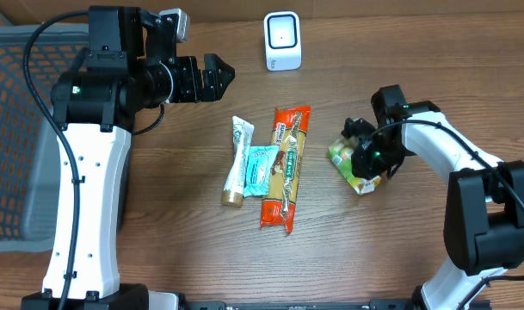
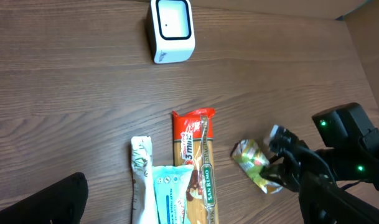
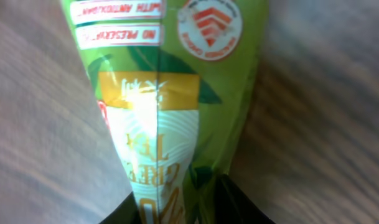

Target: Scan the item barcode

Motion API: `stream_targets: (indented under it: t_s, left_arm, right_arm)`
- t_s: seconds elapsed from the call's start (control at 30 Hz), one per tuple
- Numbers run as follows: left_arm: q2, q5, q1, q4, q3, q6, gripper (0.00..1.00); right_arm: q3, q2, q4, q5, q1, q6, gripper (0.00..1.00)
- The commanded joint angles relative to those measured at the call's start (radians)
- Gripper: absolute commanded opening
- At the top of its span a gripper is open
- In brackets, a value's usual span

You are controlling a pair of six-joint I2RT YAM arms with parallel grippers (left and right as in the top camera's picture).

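The wooden table (image 1: 348,258) fills the overhead view, and a grey mesh basket (image 1: 12,103) sits at its left edge, partly under the left arm. That arm reaches toward the middle of the table, and the left gripper (image 1: 217,76) hangs above the wood with its jaws spread wide and nothing between them. The right arm bends in from the right edge, and the right gripper (image 1: 369,159) is down on the green tea pouch (image 1: 346,159), its fingers (image 3: 242,208) pinched in on the pouch's narrowed end – from the wrist camera the foil tapers to a crease right where the dark tips meet it. The pouch lies on the table right of centre, well apart from the other goods. In the middle lie three packets side by side: a long pasta packet (image 1: 286,168) in red and clear film, running from far to near; a teal sachet (image 1: 262,170) touching its left side; and a white tube (image 1: 237,164) with a gold cap, just left of the sachet and partly under it. A white scanner (image 1: 282,40) stands at the far edge beyond the pasta packet – its rounded face with a dark rim shows in the left wrist view.
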Motion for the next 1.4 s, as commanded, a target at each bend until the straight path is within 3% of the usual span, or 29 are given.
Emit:
stream_targets:
  t_s: [0.0, 0.1, 0.17, 0.27, 0.47, 0.57, 1.07, 1.2, 1.3, 1.37]
  left_arm:
    - [0.009, -0.006, -0.006, 0.0, 0.006, 0.023, 1.0]
    - [0.009, -0.006, -0.006, 0.0, 0.006, 0.023, 1.0]
    - [0.009, -0.006, -0.006, 0.0, 0.006, 0.023, 1.0]
    - [0.009, -0.006, -0.006, 0.0, 0.006, 0.023, 1.0]
    - [0.009, -0.006, -0.006, 0.0, 0.006, 0.023, 1.0]
    - [0.009, -0.006, -0.006, 0.0, 0.006, 0.023, 0.99]
    - [0.009, -0.006, -0.006, 0.0, 0.006, 0.023, 1.0]
    - [0.009, -0.006, -0.006, 0.0, 0.006, 0.023, 0.99]
    - [0.009, -0.006, -0.006, 0.0, 0.006, 0.023, 1.0]
    - [0.009, -0.006, -0.006, 0.0, 0.006, 0.023, 0.99]
  right_arm:
    - [-0.004, -0.006, 0.05, 0.013, -0.003, 0.271, 0.36]
    - [-0.004, -0.006, 0.061, 0.013, -0.003, 0.533, 0.37]
    - [-0.005, -0.006, 0.06, 0.014, -0.003, 0.695, 0.31]
    - [-0.005, -0.006, 0.08, 0.032, -0.003, 0.817, 0.32]
    - [-0.005, -0.006, 0.077, 0.04, -0.003, 0.74, 0.43]
    - [-0.006, -0.006, 0.055, 0.019, -0.002, 0.731, 0.53]
    - [-0.113, -0.006, 0.089, -0.053, -0.002, 0.732, 0.56]
    - [-0.122, -0.006, 0.091, -0.055, -0.002, 0.732, 0.63]
    - [-0.122, -0.006, 0.092, -0.055, -0.002, 0.732, 0.63]
    - [-0.122, -0.006, 0.092, -0.055, -0.002, 0.732, 0.46]
